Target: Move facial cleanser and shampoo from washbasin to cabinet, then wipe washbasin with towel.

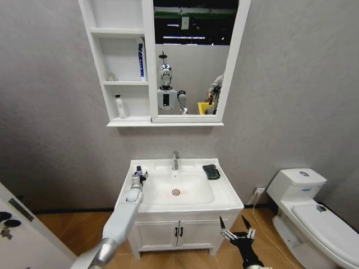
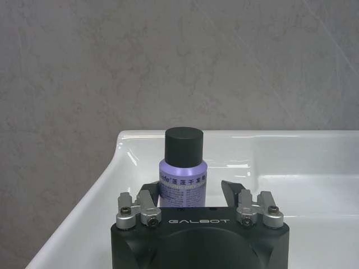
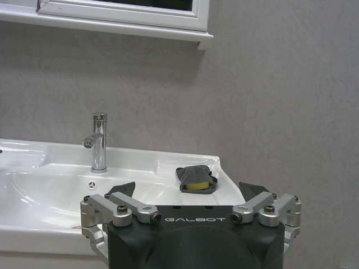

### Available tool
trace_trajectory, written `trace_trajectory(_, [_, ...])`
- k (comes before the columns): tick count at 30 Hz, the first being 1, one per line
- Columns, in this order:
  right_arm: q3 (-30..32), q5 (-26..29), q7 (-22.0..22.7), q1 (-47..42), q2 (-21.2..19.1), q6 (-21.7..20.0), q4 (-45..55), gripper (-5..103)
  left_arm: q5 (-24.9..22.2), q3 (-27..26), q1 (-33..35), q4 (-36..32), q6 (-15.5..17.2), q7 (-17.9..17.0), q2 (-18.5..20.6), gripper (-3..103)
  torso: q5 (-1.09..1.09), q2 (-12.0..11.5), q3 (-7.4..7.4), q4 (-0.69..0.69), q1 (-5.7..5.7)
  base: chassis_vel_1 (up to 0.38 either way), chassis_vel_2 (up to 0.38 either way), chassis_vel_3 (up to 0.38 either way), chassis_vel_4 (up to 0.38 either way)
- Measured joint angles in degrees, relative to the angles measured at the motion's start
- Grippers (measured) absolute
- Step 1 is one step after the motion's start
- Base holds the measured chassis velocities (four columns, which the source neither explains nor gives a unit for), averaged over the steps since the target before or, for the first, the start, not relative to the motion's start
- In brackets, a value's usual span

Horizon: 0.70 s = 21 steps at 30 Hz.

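left claw [image 2: 186, 193] open around shampoo bottle [image 2: 183, 168].

Evenly bright, soft overhead light. Ceiling strip lights mirrored in cabinet [image 1: 196, 61] glass. Glare streaks on glossy washbasin [image 2: 235, 147] rim, soft shadow under cabinet ledge. Head view bowed at edges. Wrist views sharp, no motion blur.

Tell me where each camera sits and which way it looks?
Head view: high up, looking down at the washbasin and cabinet; both arms show.
Left wrist view: behind the left gripper, jaws either side of a purple bottle on the basin's corner.
Right wrist view: behind the open right gripper, facing the tap and towel.
Head and right wrist share tap and towel.
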Motion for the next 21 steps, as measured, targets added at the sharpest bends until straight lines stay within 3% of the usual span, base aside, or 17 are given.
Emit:
trace_trajectory(2, [0.00, 0.00, 0.01, -0.03, 0.00, 0.04, 0.02, 100, -0.26, -0.01, 0.05, -0.01, 0.14, 0.05, 0.04, 62, 0.00, 0.00, 0.00, 0.00, 0.00, 0.000, 0.000, 0.000, 0.000])
trace_trajectory(4, [0.00, 0.01, 0.02, -0.28, 0.03, 0.19, 0.20, 100, -0.86, -0.26, 0.13, -0.05, 0.40, 0.30, 0.22, 45, 0.00, 0.00, 0.00, 0.00, 0.00, 0.000, 0.000, 0.000, 0.000])
trace_trajectory(6, [-0.01, 0.01, 0.03, -0.41, 0.05, 0.26, 0.31, 100, -0.96, -0.29, 0.16, -0.33, 0.43, 0.31, 0.40, 42, -0.01, 0.00, 0.00, 0.00, 0.00, 0.000, 0.000, 0.000, 0.000])
trace_trajectory(16, [0.01, -0.02, 0.07, -0.75, 0.04, 0.47, 0.59, 100, -1.01, 1.44, 1.76, -10.75, 2.55, 0.40, 5.91, 42, -0.02, 0.00, 0.00, -0.02, 0.00, 0.000, 0.000, 0.000, 0.000])
trace_trajectory(17, [-0.02, -0.03, 0.07, -0.67, 0.05, 0.47, 0.62, 100, -1.15, 2.03, 1.85, -13.47, 3.30, 0.39, 7.58, 42, -0.02, 0.00, 0.00, 0.00, 0.00, 0.000, 0.000, 0.000, 0.000])
trace_trajectory(18, [-0.11, -0.12, 0.08, -0.48, 0.02, 0.42, 0.71, 100, -2.25, 3.47, 1.70, -19.37, 5.98, 0.62, 11.67, 42, -0.02, 0.00, 0.00, 0.00, -0.01, 0.000, 0.000, 0.000, 0.000])
trace_trajectory(19, [-0.11, -0.12, 0.08, -0.48, 0.02, 0.42, 0.71, 100, -2.25, 3.47, 1.70, -19.37, 5.98, 0.62, 11.67, 42, -0.02, 0.00, 0.00, 0.00, -0.01, 0.000, 0.000, 0.000, 0.000])
trace_trajectory(21, [-0.43, -0.38, 0.08, -0.02, 0.05, 0.21, 0.77, 100, -6.47, 5.91, 0.05, -28.89, 11.43, 1.98, 18.22, 42, -0.01, 0.00, 0.00, 0.02, 0.00, 0.000, 0.000, 0.000, 0.000])
